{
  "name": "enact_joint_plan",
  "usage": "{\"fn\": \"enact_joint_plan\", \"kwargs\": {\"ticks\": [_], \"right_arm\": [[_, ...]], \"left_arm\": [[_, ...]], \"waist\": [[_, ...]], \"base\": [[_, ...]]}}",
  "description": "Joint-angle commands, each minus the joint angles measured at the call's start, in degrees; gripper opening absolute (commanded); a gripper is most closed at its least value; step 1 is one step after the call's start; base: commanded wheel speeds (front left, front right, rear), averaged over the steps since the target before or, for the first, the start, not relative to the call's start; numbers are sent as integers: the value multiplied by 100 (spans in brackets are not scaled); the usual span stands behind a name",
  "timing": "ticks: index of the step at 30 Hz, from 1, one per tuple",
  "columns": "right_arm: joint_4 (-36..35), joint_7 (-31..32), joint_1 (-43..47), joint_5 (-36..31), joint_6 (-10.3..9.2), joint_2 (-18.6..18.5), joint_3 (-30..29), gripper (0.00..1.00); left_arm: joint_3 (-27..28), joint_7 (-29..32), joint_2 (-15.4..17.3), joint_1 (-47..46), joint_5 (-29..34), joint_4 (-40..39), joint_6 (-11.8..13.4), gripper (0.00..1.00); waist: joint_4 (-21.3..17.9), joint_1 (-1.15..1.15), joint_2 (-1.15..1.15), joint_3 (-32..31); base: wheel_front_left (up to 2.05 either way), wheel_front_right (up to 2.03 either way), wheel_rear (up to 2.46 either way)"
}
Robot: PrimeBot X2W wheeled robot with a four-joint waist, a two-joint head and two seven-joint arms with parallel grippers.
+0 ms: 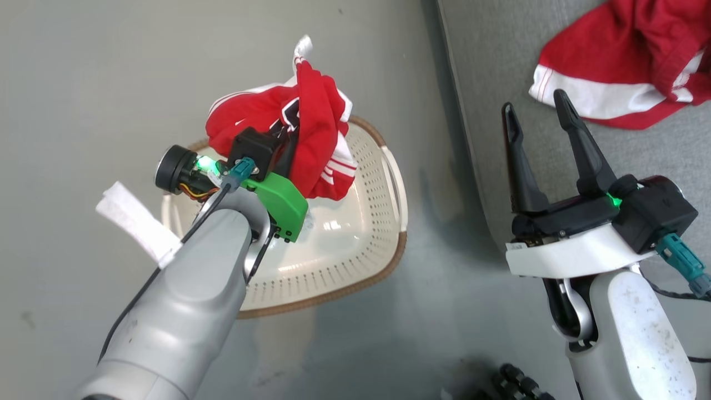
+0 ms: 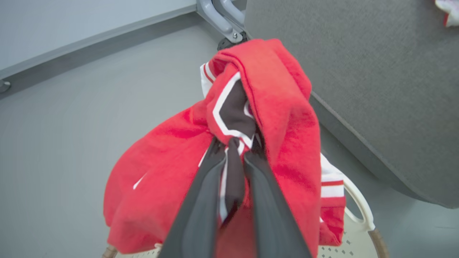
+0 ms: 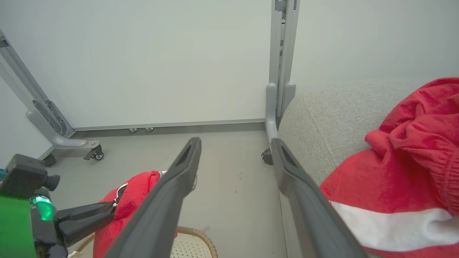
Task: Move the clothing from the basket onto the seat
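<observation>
Progress: one jersey point(image 1: 611, 61) lies on the seat point(image 1: 489, 128), left hand point(image 2: 236, 143) grips second jersey point(image 1: 319, 111) above the bare basket point(image 1: 397, 194), right hand point(image 1: 534, 101) wide open.

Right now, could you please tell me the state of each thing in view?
Left hand: shut on the numbered jersey.
Numbered jersey: hanging bunched above the basket.
Basket: upright, visible floor bare.
Right hand: open, empty.
Other jersey: crumpled on the seat.
</observation>
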Motion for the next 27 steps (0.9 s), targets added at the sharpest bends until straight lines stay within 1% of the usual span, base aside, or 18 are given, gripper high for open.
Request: {"fn": "enact_joint_plan", "kwargs": {"ticks": [1,8,15,21,27], "right_arm": [[-15,37,147,-23,-3,-20,-35,100],[-76,284,480,-63,-2,-19,-130,100],[-53,457,802,-71,-2,-20,-151,100],[-16,583,1024,-61,-2,-20,-106,100],[32,696,1281,-53,-2,-19,-5,100]], "left_arm": [[66,-30,87,207,-31,-242,52,0],[374,-28,376,875,-41,-1823,286,0],[677,-27,576,1412,-83,-3224,448,0],[949,-27,674,1779,-132,-4060,530,0],[1102,-27,760,2243,-191,-4567,594,0]], "waist": [[428,0,0,-798],[610,0,0,-1402],[707,0,0,-1864],[743,0,0,-2208],[752,0,0,-2612]], "base": [[0,0,0],[0,0,0],[0,0,0],[0,0,0],[0,0,0]]}}
